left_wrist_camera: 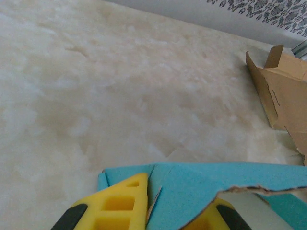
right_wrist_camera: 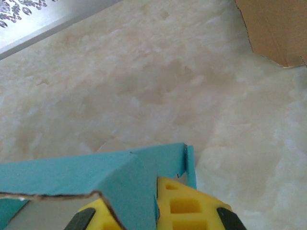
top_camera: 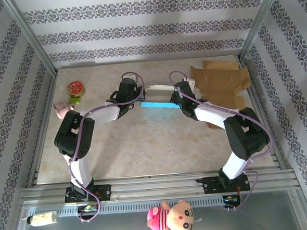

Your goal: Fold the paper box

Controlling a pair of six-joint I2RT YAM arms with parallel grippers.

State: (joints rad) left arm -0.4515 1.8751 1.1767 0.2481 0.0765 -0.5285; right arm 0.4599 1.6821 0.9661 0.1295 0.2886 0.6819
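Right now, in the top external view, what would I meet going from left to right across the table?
Pink object → red round tin → blue paper box → brown cardboard.

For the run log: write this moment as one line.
left gripper: shut on paper box, left end | right gripper: shut on its right end | paper box: blue, partly folded | brown cardboard: far right

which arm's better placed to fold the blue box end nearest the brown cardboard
Right, probably: the right gripper is shut on the blue box end nearest the brown cardboard; the left gripper grips the far end.
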